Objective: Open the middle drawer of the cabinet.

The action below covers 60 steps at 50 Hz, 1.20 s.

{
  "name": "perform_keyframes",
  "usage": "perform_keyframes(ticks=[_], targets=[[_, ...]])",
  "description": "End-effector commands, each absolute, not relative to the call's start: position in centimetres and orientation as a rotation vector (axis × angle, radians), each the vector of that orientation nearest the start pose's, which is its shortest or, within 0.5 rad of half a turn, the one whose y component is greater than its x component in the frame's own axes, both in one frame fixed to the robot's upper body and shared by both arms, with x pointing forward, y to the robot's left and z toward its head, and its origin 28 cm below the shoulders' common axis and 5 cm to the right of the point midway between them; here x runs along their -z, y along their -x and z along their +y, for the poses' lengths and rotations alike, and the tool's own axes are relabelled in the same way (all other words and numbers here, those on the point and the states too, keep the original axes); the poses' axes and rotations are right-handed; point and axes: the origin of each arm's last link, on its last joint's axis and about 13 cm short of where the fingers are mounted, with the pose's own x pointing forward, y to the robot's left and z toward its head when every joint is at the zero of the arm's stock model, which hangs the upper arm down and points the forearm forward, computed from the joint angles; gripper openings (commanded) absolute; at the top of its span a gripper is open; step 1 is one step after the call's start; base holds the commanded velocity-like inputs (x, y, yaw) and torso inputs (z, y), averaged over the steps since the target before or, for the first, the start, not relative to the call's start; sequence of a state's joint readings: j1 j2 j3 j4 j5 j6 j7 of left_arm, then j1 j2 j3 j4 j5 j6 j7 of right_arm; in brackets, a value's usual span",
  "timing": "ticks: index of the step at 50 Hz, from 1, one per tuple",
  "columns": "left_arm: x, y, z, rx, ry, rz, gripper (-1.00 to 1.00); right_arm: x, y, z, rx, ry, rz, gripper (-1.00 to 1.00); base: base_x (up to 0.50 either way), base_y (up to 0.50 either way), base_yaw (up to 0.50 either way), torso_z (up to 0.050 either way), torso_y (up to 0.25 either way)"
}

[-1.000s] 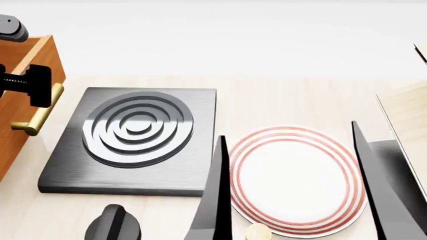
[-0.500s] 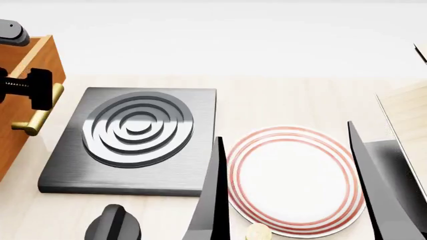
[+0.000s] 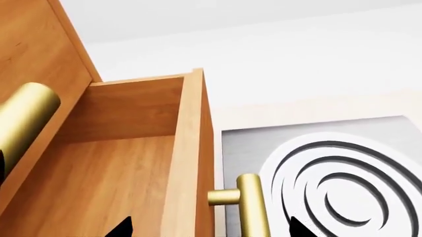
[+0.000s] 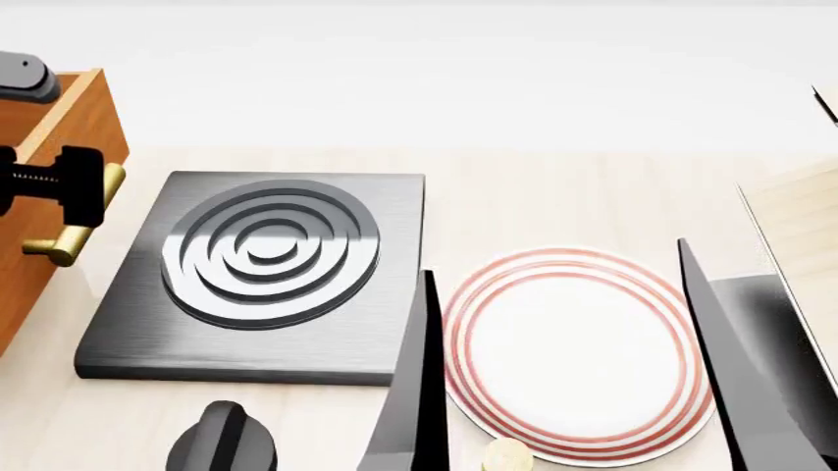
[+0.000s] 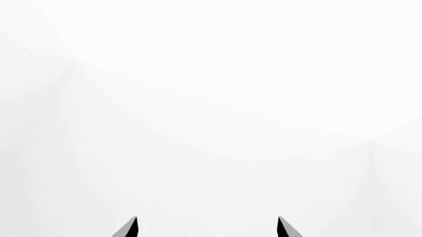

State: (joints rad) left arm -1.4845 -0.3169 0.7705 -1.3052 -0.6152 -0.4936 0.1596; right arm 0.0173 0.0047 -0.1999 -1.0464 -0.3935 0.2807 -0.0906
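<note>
The cabinet (image 4: 26, 245) stands at the left edge of the head view, orange-brown wood. Its middle drawer (image 3: 125, 173) is pulled out, with the bare inside showing, and its brass bar handle (image 3: 254, 210) sits on the flat front. Another drawer's brass handle (image 3: 26, 116) shows above it. My left gripper (image 3: 209, 228) is open: one fingertip is inside the drawer, the other outside the handle, and neither presses on it. In the head view the left gripper (image 4: 66, 191) sits at the handle (image 4: 59, 240). My right gripper (image 4: 554, 259) hangs open over the plate, holding nothing.
A grey stove plate (image 4: 262, 265) with raised rings lies beside the cabinet. A white plate (image 4: 570, 353) with red rings is to its right. Pale wood panels (image 4: 799, 216) stand at the far right. A black knob (image 4: 223, 442) sits at the near edge.
The left gripper has shifted a little lower at the handle. The drawer has not visibly moved. The right gripper's fingers have drifted slightly left.
</note>
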Motion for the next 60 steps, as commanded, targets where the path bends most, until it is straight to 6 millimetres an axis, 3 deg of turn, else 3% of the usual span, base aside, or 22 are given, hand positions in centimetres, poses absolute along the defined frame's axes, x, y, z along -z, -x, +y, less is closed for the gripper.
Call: perform_keyframes(ticks=[1,45,60], targets=[[-21.6,-41.0,32.2,-0.027,-0.116,0.420,1.00,-20.1,-14.7,-8.3,-0.028,0.281,-0.786,1.00,0.00,0.00,0.00,0.000,0.000],[-20.3,-40.9,32.0,-0.035,-0.105,0.445,1.00,-20.1,-14.7,-8.2,-0.038,0.284,-0.785,1.00,0.00,0.00,0.00,0.000,0.000],[-21.2,-41.2,30.9,0.051,-0.077,0.442,1.00,-20.1,-14.6,-8.2,-0.038,0.284,-0.787,1.00,0.00,0.00,0.00,0.000,0.000]])
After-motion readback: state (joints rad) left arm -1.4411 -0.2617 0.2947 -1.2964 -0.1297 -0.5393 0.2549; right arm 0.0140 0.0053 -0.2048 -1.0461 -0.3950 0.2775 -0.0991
